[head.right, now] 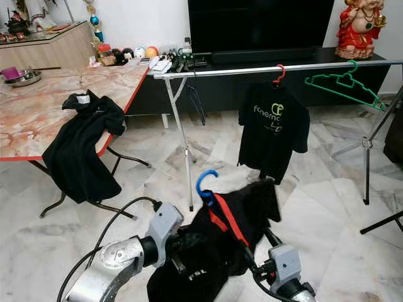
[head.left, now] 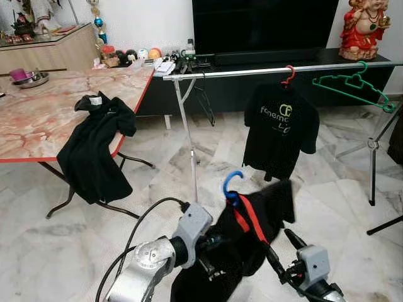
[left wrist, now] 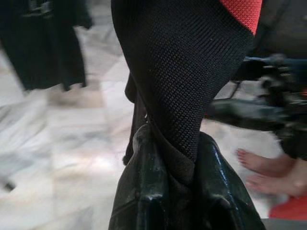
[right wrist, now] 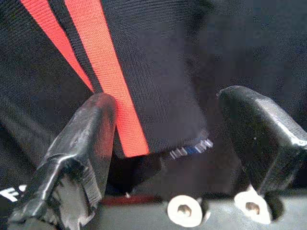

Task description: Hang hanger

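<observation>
A blue hanger point(head.left: 232, 183) carries a black shirt with red stripes point(head.left: 267, 211), held low in front of me above the floor. My left gripper point(left wrist: 175, 139) is shut on a bunched fold of the shirt's black fabric. My right gripper point(right wrist: 163, 115) is open, its two fingers standing either side of the shirt's striped edge. The silver rack rail point(head.left: 252, 71) runs across higher up and beyond the hanger. On it hang a black printed T-shirt point(head.left: 280, 129) on a red hanger point(head.left: 289, 76) and a bare green hanger point(head.left: 356, 85).
A marble-topped table point(head.left: 38, 119) stands at the left with a black garment point(head.left: 94, 151) draped over its edge. The rack's leg point(head.left: 187, 138) stands ahead on the tiled floor. A dark TV cabinet point(head.left: 264, 91) lies behind the rail. A person's bare feet point(left wrist: 268, 167) are close by.
</observation>
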Tool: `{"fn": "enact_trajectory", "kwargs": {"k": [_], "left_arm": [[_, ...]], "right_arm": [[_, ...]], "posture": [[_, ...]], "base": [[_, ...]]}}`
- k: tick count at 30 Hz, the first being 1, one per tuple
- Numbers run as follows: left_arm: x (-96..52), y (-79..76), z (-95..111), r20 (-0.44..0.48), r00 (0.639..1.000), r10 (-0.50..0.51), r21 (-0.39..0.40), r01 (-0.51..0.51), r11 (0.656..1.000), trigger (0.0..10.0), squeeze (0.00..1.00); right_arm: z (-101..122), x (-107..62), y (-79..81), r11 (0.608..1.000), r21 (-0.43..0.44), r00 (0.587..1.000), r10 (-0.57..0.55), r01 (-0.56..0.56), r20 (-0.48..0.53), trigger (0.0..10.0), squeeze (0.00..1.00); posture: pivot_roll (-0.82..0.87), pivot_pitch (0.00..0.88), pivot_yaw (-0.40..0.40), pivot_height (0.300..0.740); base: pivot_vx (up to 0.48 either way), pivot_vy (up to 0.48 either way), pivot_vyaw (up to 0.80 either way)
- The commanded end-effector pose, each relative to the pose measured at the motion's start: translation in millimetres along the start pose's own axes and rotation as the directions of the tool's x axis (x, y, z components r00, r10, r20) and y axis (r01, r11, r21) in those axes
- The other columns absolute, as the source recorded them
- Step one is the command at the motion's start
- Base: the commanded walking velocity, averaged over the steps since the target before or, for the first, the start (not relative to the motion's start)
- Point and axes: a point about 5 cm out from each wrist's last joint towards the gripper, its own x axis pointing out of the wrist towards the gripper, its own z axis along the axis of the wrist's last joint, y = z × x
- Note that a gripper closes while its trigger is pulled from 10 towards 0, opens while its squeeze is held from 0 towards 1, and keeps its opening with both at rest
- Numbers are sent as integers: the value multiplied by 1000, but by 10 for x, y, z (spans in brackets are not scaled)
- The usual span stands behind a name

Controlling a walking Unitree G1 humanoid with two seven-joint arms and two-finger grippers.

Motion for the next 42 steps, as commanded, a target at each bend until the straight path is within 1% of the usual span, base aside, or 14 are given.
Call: {"fn": "enact_trajectory", "kwargs": {"k": [1, 5, 6, 10, 12, 15, 17, 19, 20, 22, 23, 32, 42], "left_arm": [[5, -30, 173, 56, 997, -43, 24, 42, 999, 10000, 0], [14, -66, 211, 51, 995, -82, 35, 80, 996, 10000, 0], [14, -66, 211, 51, 995, -82, 35, 80, 996, 10000, 0], [16, -108, 238, 49, 994, -103, 39, 101, 994, 10000, 0], [16, -117, 247, 48, 993, -109, 38, 107, 994, 10000, 0], [22, -116, 261, 48, 993, -112, 38, 110, 993, 10000, 0], [27, -112, 260, 48, 993, -108, 36, 106, 994, 10000, 0], [41, -113, 252, 41, 993, -107, 41, 105, 994, 10000, 0], [43, -112, 255, 40, 993, -107, 43, 105, 994, 10000, 0], [42, -111, 256, 39, 994, -107, 42, 105, 994, 10000, 0], [41, -109, 262, 39, 994, -106, 42, 104, 994, 10000, 0], [39, -92, 269, 33, 994, -100, 40, 98, 994, 10000, 0], [43, -87, 273, 32, 995, -96, 43, 95, 995, 10000, 0]], "right_arm": [[2, -4, 18, 1000, -1, 1000, 7, -7, -3, 10000, 0], [-19, 0, -13, 999, -26, 998, -47, 46, -32, 10000, 0], [-19, 0, -13, 999, -26, 998, -47, 46, -32, 10000, 0], [-101, -13, 17, 999, -15, 995, -38, 37, -93, 10000, 0], [-100, -11, 12, 999, -19, 994, -47, 46, -93, 10000, 0], [-72, 18, -23, 996, -29, 993, -85, 83, -84, 10000, 0], [-78, 35, -51, 994, -36, 989, -110, 107, -103, 10000, 0], [-89, 48, -83, 989, -8, 982, -148, 148, -115, 10000, 0], [-83, 55, -84, 989, -6, 982, -149, 149, -112, 7176, 0], [-80, 58, -83, 989, -8, 983, -148, 148, -111, 7176, 0], [-89, 67, -69, 989, 8, 982, -149, 151, -114, 0, 0], [-100, 100, -16, 986, 20, 980, -159, 163, -119, 0, 0], [-74, 131, -33, 986, 20, 980, -164, 167, -112, 0, 0]], "posture": [[7, 0, 52, 740], [10, 0, 47, 740], [10, 0, 47, 740], [20, 5, 41, 740], [23, 14, 37, 740], [22, 29, 37, 740], [21, 34, 36, 740], [26, 42, 37, 740], [28, 47, 38, 740], [28, 47, 38, 740], [28, 50, 39, 740], [31, 59, 41, 740], [32, 59, 39, 740]], "base": [[0, 0, 0], [0, 0, 0], [0, 0, 0], [0, 0, 0], [0, 0, 0], [0, 0, 0], [0, 0, 0], [0, 0, 0], [0, 0, 0], [0, 0, 0], [0, 0, 0], [0, 0, 0], [0, 0, 0]]}}
